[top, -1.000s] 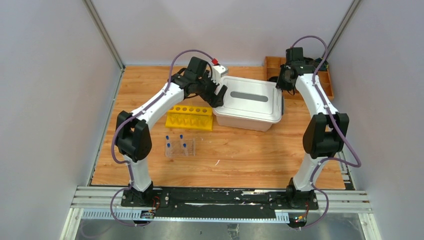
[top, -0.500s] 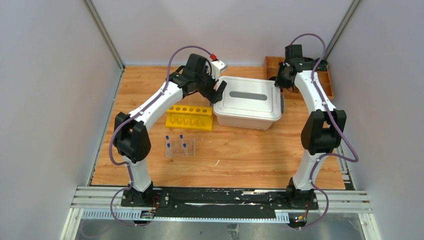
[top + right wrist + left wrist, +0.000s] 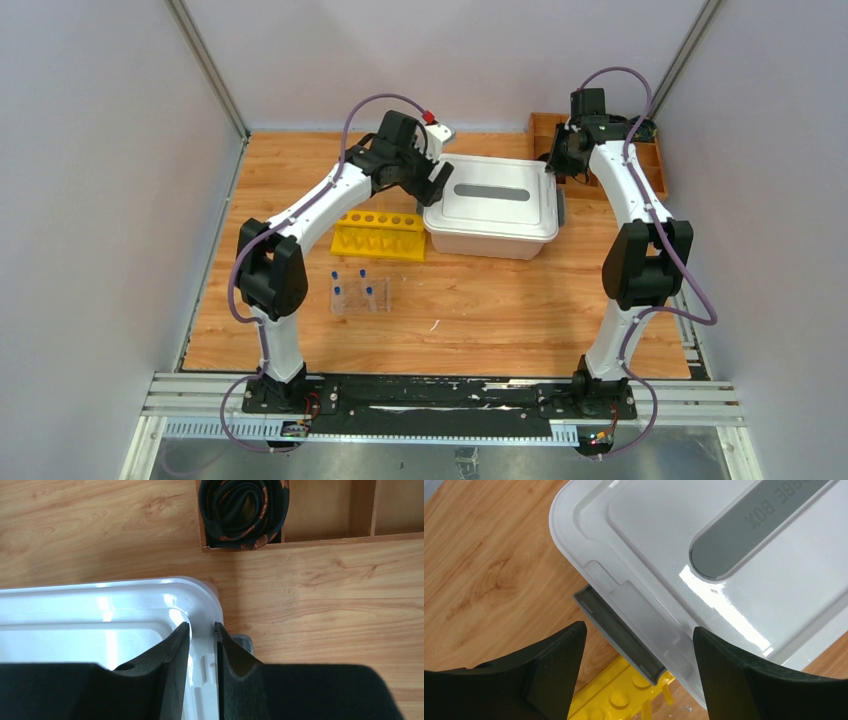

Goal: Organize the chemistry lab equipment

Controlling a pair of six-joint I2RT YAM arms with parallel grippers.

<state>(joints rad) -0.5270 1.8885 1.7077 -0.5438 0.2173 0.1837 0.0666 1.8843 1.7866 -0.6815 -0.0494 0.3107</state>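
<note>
Blue-capped tubes (image 3: 370,292) wait in the clear rack (image 3: 352,305) near the left arm's base; the white lid (image 3: 480,212), pinched by the narrow right gripper (image 3: 202,630), has shifted slightly left under the wide-spread left gripper (image 3: 639,632), so unlidding likely precedes sorting.

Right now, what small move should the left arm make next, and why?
Probably lower the open left pincer onto the grey latch and close: the latch sits untouched below, between its fingers, while the right pincer pinches the lid rim on the opposite side.
</note>
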